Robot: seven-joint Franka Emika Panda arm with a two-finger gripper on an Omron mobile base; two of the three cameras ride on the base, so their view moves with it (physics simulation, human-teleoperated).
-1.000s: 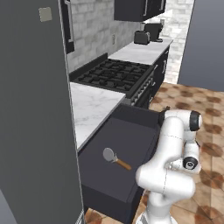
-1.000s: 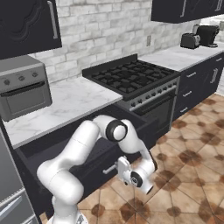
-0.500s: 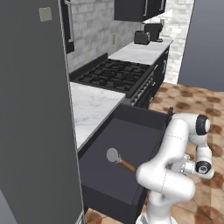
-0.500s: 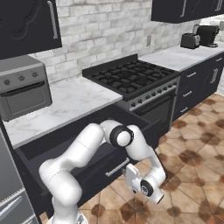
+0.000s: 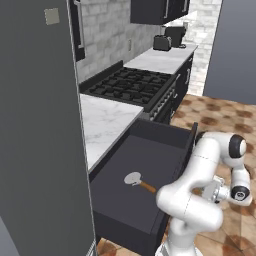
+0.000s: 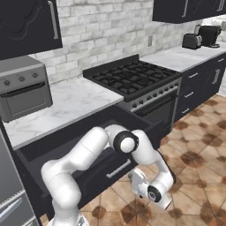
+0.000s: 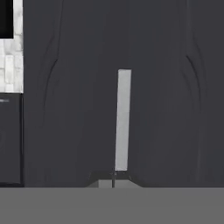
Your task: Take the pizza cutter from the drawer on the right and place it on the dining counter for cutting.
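1. The wide black-fronted drawer [image 5: 135, 185] is being shown pulled fully out below the white marble worktop [image 5: 107, 122].
2. The small pizza cutter with silvery wheel and orange-brown handle [image 5: 139, 182] is being seen lying flat on the drawer's dark floor, mid-drawer, wheel toward the fridge side.
3. The end effector [image 7: 113, 181] is being held shut, tips together, in front of the drawer face, backed off with a clear gap from the slim silver bar handle [image 7: 123, 120]. Nothing is being seen held between the tips.
4. Handling is being judged as light, rigid, with the wheel likely slick and free to roll.
5. A grip across the orange-brown handle, clear of the wheel, is being advised.
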